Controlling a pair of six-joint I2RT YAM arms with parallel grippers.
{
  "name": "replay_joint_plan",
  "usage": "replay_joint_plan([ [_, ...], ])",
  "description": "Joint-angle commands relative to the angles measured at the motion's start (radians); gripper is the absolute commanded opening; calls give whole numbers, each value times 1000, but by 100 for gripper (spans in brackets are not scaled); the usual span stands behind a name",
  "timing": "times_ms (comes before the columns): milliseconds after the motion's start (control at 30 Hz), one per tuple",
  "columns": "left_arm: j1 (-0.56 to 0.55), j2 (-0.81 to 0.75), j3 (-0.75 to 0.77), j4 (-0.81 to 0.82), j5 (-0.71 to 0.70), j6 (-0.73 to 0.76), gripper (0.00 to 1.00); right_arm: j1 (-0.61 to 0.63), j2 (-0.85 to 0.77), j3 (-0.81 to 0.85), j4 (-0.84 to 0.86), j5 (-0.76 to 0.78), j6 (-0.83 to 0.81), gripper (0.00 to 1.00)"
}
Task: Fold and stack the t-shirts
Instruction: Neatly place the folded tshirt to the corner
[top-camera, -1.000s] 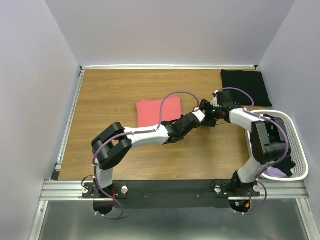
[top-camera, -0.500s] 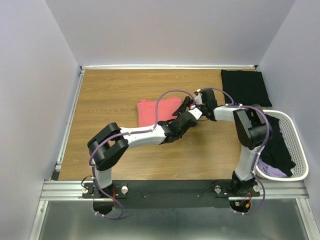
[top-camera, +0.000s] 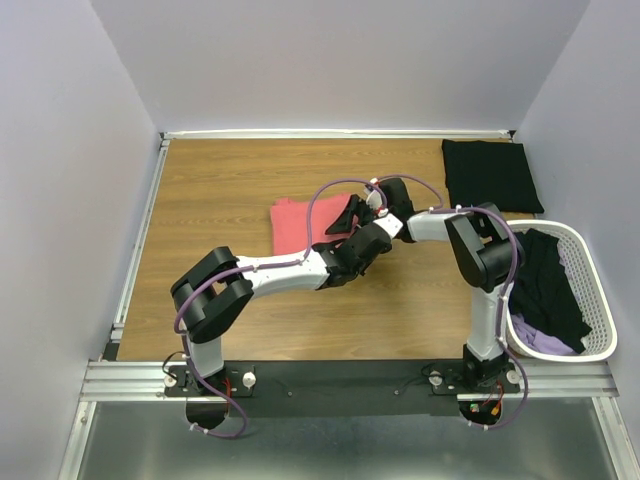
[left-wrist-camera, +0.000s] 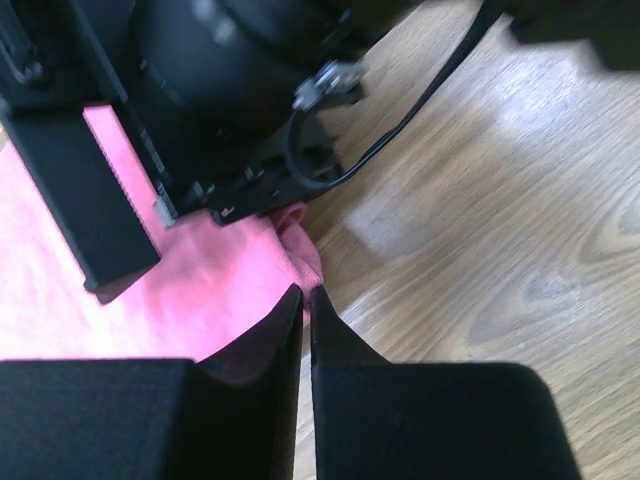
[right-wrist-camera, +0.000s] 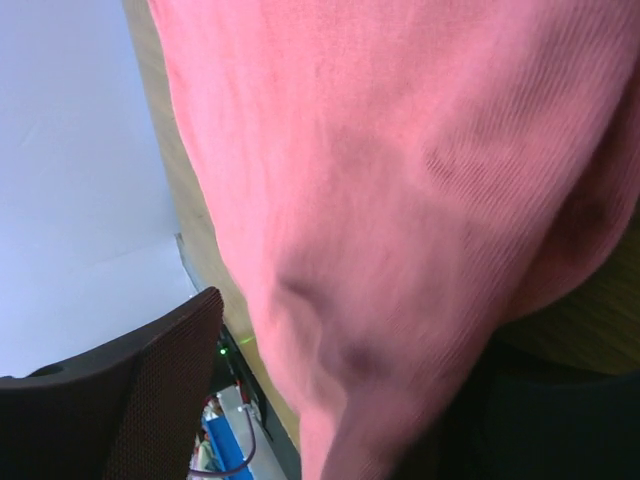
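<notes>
Top view: coral-pink t-shirt (top-camera: 303, 222) flat on the counter (top-camera: 215, 190), mid-left of centre. Both arms meet at its right edge. The right claw (top-camera: 351, 214) sits over that edge; the arms hide the left claw's tips from up here.

The left wrist view fills that in: left claw (left-wrist-camera: 306, 300) is nearly closed with only a thin slit left, tips on the bunched corner of the pink cloth, which looks pinched. It also shows the right claw's black body low over the shirt, one flat finger across the cloth and bare wood to the right.

Right wrist view: about half pink fabric, close and blurred. One finger (right-wrist-camera: 150, 400) is at lower left with a dark mass at lower right, so the jaws are wide. Cloth lies across the gap with nothing clamped.

Only the top view shows the rest:
- folded black t-shirt (top-camera: 490, 175) in the far right corner of the counter
- white basket (top-camera: 603, 345) at right
- another black tee (top-camera: 552, 290) inside the basket
- a lilac one (top-camera: 540, 342) under it
</notes>
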Motion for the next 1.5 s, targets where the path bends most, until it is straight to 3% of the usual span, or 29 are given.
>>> replay_joint_plan([
  [0, -3, -33, 20, 52, 33, -22, 12, 23, 72, 6, -65, 56, -27, 74],
  [67, -3, -36, 18, 52, 33, -25, 12, 23, 64, 9, -69, 78, -42, 63],
  [167, -3, -50, 6, 55, 41, -30, 20, 23, 55, 24, -105, 110, -85, 38],
  [200, -3, -56, 1, 58, 44, -30, 24, 25, 54, 31, -118, 119, -100, 26],
  [233, -3, -65, -3, 60, 45, -33, 34, 23, 51, 38, -149, 130, -131, 21],
  [367, 7, -113, -23, 58, 58, -54, 59, 23, 44, 86, -229, 190, -232, 1],
  [433, 30, -158, -31, 54, 96, -79, 69, 22, 43, 127, -281, 237, -306, 1],
  [567, 97, -284, -46, 20, 170, -105, 75, 11, 61, 234, -460, 378, -456, 1],
  [700, 270, -413, -104, -24, 249, -137, 76, -12, 72, 317, -579, 502, -603, 1],
  [767, 410, -483, -126, -55, 275, -143, 76, -32, 63, 339, -616, 553, -680, 1],
  [867, 578, -569, -161, -101, 273, -148, 79, -58, 51, 365, -654, 680, -766, 1],
  [967, 672, -632, -253, -65, 227, -198, 84, -76, 44, 393, -675, 794, -850, 1],
  [1067, 726, -669, -336, -9, 246, -220, 88, -101, 60, 446, -697, 943, -976, 1],
  [1200, 734, -639, -325, -28, 259, -218, 89, -133, 83, 518, -705, 1111, -1131, 1],
  [1467, 741, -654, -331, -38, 162, -223, 89, -256, 133, 672, -709, 1195, -1208, 0],
])
